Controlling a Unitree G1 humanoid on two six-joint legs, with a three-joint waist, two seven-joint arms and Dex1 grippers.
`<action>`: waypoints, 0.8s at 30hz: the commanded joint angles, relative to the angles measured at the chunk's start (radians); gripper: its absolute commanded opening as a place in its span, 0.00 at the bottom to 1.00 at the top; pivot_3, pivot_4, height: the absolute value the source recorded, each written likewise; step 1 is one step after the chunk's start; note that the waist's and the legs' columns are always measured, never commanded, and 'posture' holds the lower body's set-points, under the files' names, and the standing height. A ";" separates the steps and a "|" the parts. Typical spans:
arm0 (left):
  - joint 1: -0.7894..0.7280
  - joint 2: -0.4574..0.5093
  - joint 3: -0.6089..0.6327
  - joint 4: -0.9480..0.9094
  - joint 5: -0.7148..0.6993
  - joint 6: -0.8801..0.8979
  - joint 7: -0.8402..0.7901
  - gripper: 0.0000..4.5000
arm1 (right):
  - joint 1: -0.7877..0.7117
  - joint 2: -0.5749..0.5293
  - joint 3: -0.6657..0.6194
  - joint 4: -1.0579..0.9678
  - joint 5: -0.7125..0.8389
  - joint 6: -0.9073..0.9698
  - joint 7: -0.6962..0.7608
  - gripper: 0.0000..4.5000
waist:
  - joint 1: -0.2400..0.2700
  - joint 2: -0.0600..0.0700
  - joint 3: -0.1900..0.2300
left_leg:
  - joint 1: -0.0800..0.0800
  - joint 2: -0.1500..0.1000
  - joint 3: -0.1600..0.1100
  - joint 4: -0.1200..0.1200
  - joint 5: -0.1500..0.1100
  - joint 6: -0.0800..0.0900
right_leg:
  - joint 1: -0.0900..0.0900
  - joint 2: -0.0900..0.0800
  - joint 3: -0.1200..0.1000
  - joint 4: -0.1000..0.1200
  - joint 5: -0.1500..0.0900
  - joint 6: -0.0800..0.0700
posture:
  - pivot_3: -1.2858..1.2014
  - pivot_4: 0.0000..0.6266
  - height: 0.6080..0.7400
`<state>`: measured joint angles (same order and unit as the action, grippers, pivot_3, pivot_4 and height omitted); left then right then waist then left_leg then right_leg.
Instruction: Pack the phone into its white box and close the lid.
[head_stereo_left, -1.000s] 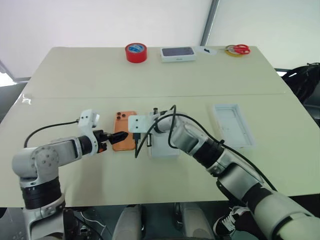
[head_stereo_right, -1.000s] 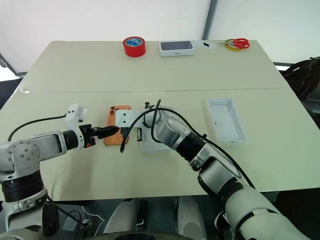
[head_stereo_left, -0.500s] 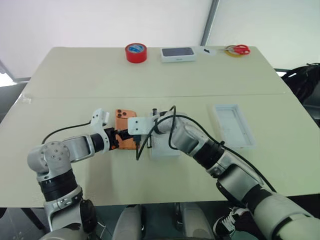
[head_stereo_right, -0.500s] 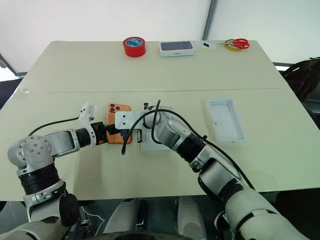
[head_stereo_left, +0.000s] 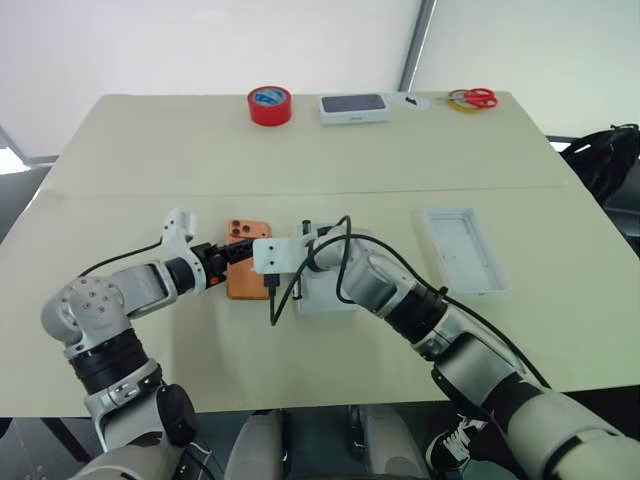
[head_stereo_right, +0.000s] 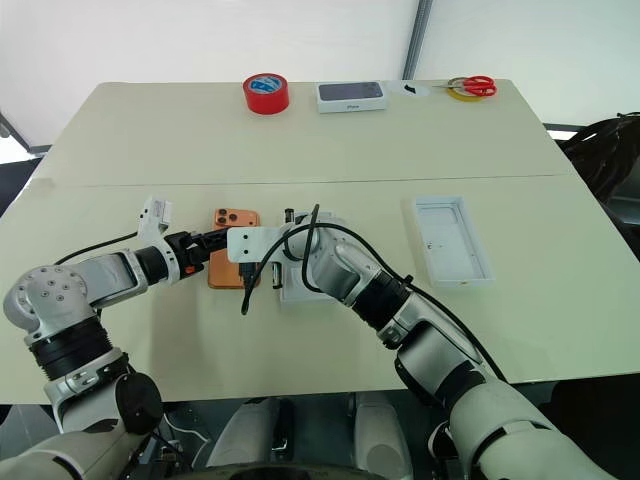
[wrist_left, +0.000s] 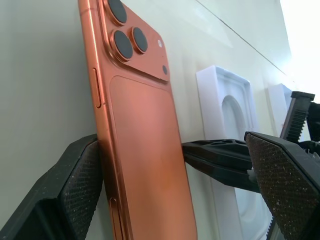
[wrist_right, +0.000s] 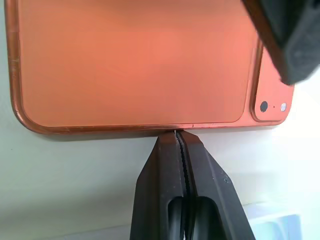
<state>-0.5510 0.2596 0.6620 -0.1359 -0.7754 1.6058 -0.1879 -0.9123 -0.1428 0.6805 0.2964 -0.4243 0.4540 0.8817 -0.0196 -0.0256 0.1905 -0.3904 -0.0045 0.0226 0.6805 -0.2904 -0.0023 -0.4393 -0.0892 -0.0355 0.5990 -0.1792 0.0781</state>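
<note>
The phone (head_stereo_left: 247, 272) lies flat on the table (head_stereo_left: 140, 160), back up, its three lenses at the far end, just beside the white box (head_stereo_left: 325, 290), which sits to its right with the moulded insert (wrist_left: 227, 112) inside. Your left gripper (wrist_left: 175, 172) straddles the phone across its width — one pad touches the long edge that carries the side buttons, while the other stands off beyond the opposite edge, so the jaws are wide and hold nothing yet. Your right gripper (wrist_right: 179, 150) is pressed shut, its joined tips set against the phone's other long edge, which reads as a brace or a nudge, not a hold. The lid (head_stereo_left: 465, 250) rests inside-up well to the right, apart from both arms. Treat the phone as a stiff, thin slab: it will not flex, but its smooth back and rounded metal rim are likely slippery, and the lenses and glass invite scratches. Take it by the two long edges near mid-length, clear of the buttons if you can; a hold close to one end would probably let the free end swing down. Because it lies flush on the table, expect the pads to skate over the rim unless one side is tipped up first — the closed right tips may serve for that.
</note>
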 joint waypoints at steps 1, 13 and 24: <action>-0.014 0.004 0.008 -0.013 -0.029 0.009 0.007 0.72 | 0.009 0.015 0.007 -0.023 0.000 -0.004 0.010 0.00 | 0.000 0.000 0.000 | 0.000 0.000 0.000 0.000 0.000 0.000 | 0.000 0.000 0.000 0.000 0.000 0.000 | 0.52 0.24 0.97; -0.034 -0.018 0.100 0.041 -0.066 0.009 0.060 0.32 | 0.005 -0.030 -0.058 -0.124 0.023 0.032 0.027 0.00 | 0.001 0.000 0.000 | 0.000 0.000 0.000 0.000 0.000 -0.001 | 0.000 0.000 0.000 0.000 0.000 0.000 | 0.52 0.24 0.97; -0.068 -0.100 0.172 0.047 -0.190 0.009 0.145 0.01 | 0.159 -0.178 -0.354 -0.502 0.251 0.101 0.078 0.00 | 0.009 -0.001 0.000 | -0.001 0.000 -0.001 0.000 -0.001 -0.001 | 0.000 -0.001 -0.001 -0.001 0.000 0.000 | 0.52 0.24 0.97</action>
<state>-0.5878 0.1769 0.8046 -0.0718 -0.8951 1.6059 -0.0502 -0.7689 -0.3003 0.4012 -0.1103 -0.2386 0.5602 0.9428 -0.0104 -0.0266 0.1907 -0.3914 -0.0049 0.0221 0.6808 -0.2911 -0.0034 -0.4392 -0.0902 -0.0360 0.5982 -0.1791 0.0782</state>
